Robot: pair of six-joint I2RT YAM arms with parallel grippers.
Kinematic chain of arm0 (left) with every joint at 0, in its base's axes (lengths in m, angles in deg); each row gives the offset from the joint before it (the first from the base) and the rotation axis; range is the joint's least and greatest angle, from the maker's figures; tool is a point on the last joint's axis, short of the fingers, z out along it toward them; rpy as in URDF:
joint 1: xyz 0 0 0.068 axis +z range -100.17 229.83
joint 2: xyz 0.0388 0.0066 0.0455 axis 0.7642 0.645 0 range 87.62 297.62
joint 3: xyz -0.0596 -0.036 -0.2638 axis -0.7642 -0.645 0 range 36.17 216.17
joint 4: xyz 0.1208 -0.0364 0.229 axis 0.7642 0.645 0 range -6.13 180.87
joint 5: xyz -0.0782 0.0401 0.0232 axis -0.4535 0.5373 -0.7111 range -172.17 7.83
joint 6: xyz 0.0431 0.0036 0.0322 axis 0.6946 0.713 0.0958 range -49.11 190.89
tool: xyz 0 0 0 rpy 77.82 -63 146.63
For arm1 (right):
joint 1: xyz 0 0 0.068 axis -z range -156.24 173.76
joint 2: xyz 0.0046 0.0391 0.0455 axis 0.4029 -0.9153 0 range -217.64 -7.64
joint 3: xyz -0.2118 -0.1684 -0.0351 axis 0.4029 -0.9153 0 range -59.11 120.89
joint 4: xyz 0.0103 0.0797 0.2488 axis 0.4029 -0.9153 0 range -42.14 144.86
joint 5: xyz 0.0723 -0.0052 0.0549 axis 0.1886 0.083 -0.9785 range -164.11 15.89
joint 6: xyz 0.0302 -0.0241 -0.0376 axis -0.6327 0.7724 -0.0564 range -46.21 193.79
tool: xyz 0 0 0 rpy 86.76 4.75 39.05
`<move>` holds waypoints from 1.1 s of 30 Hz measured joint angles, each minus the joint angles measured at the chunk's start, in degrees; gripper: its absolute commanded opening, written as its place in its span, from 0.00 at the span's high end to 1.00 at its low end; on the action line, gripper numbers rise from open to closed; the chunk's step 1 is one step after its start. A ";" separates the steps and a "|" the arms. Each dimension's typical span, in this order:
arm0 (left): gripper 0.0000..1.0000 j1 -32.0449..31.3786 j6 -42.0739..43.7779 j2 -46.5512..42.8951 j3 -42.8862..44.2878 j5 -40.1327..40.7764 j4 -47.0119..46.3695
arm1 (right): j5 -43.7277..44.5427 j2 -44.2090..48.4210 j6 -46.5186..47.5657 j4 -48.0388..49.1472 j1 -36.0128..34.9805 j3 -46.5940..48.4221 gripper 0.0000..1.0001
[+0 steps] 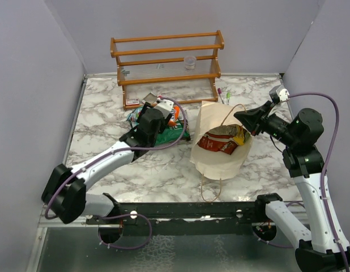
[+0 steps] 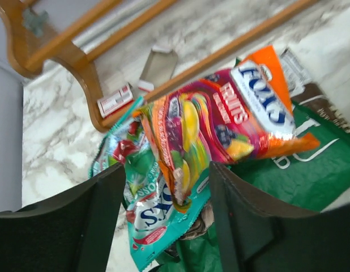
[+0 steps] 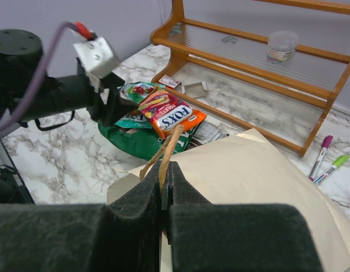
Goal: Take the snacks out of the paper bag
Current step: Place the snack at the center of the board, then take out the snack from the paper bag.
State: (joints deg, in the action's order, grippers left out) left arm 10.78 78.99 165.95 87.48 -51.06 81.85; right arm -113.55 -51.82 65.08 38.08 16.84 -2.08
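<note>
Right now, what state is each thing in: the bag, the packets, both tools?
paper bag, mouth open, packets inside
red packet, inside the bag
orange packet, out of the bag, on the pile by the rack
left tool, open over the pile
right tool, shut on the bag handle
rack, upright
</note>
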 measured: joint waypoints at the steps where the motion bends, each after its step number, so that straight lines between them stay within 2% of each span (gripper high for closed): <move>1: 0.33 0.00 -0.09 -2.10 -0.76 -0.39 -0.52 | 0.00 0.00 0.00 0.00 0.00 0.00 0.98; 9: 0.17 0.00 -0.61 -20.00 -8.98 -11.02 -8.61 | 0.00 0.07 0.00 0.00 0.00 0.00 0.98; 13: 0.16 -0.02 -3.56 -25.42 -11.54 -18.56 -11.04 | 0.00 0.07 0.02 0.00 0.00 0.00 0.98; 19: 0.17 -0.02 -9.51 -26.95 -13.70 -31.41 -12.52 | 0.00 0.07 0.02 0.02 0.00 0.00 0.98; 23: 0.01 -0.15 -14.95 -26.80 -13.88 -38.84 -13.55 | -0.04 -0.35 0.00 0.09 0.00 -0.02 0.98; 26: 0.00 -1.22 -21.75 -26.05 -14.16 -42.16 -16.87 | -0.09 -1.22 0.00 0.11 0.00 -0.02 0.98; 30: 0.01 -9.94 -25.59 -21.90 -14.36 -42.36 -23.34 | -0.09 -1.84 -0.02 0.11 0.00 -0.02 0.98; 33: 0.01 -21.64 -24.87 -16.72 -13.68 -37.59 -24.92 | -0.11 -1.77 -0.02 0.13 0.00 -0.02 0.98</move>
State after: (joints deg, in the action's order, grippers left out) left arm -10.85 54.11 149.23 73.80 -88.65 56.94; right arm -113.66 -53.59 65.06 38.22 16.84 -2.10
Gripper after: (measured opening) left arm 0.993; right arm 0.022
